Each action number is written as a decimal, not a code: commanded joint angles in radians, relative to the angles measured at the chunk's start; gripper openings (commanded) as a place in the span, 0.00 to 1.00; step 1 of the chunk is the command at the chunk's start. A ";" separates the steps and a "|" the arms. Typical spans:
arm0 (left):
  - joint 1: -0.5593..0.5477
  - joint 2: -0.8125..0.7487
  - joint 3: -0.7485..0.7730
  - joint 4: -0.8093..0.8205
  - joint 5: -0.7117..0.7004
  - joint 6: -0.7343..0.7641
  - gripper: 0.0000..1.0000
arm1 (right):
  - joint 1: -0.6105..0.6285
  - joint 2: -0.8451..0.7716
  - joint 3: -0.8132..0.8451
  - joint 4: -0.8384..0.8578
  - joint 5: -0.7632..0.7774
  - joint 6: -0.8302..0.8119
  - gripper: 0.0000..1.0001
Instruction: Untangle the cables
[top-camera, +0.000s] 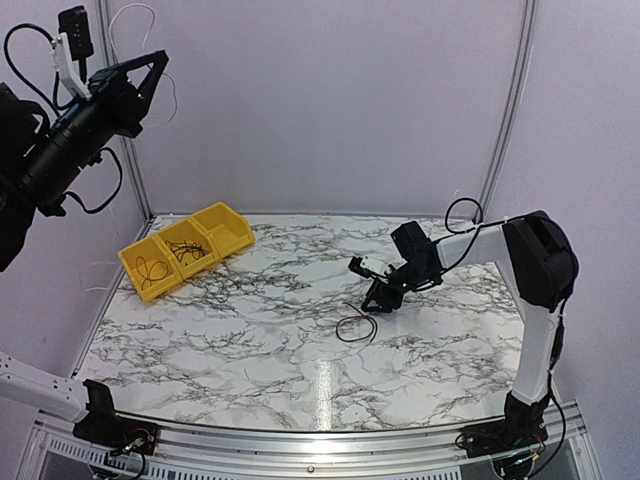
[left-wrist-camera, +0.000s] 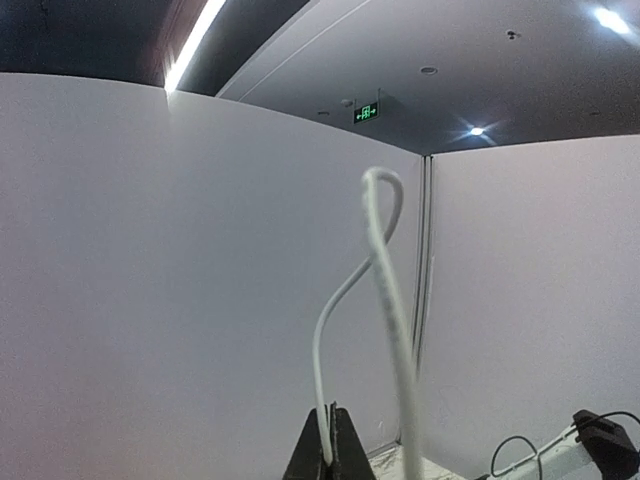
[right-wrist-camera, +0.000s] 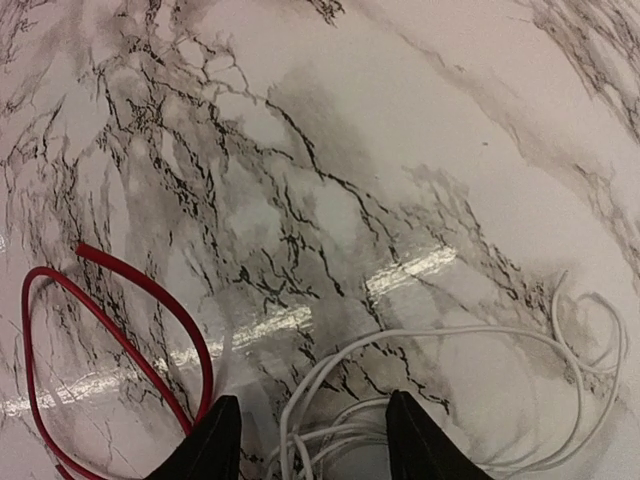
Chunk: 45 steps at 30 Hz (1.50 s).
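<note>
left gripper (left-wrist-camera: 329, 420): clenched on a white cable (left-wrist-camera: 385, 300) and held high over the far-left corner. I judge this is to lift that strand away from the rest.
white cable: rises from the jaws, loops over and drops past the lens. I cannot tell where its lower end goes.
right gripper (right-wrist-camera: 310, 400): released, with its jaws spread low over the table (top-camera: 230, 340), straddling a white coil (right-wrist-camera: 450, 350). I cannot tell whether it touches the coil.
white coil: several loose turns flat on the marble, running between and under the fingers. I read this as set up for a pinch that pins it while the other arm pulls. I cannot tell whether it is the same line as the raised cable.
red loop (right-wrist-camera: 110, 320): an open ring lying flat just beside the right gripper's finger. It is apart from the white coil as far as the wrist view shows, so I count it as already separated.
bin (top-camera: 232, 232): yellow, three compartments, far left of the table, well apart from both grippers. Thin dark wires (top-camera: 190, 250) lie in the middle compartment, with more in the nearest one.
writing: a green sign (left-wrist-camera: 366, 112) on the ceiling, too small to read. I can read no brand or label on the arms, bin or cables.
</note>
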 joint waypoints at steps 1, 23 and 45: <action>0.005 0.004 -0.034 -0.050 -0.084 0.055 0.00 | -0.021 0.015 -0.005 -0.089 0.024 0.024 0.52; 0.256 0.127 -0.075 -0.306 0.127 -0.191 0.00 | -0.081 -0.443 -0.081 -0.146 0.010 0.063 0.77; 0.658 0.825 0.700 -0.563 0.327 -0.292 0.00 | -0.178 -0.615 -0.344 -0.017 -0.117 -0.017 0.71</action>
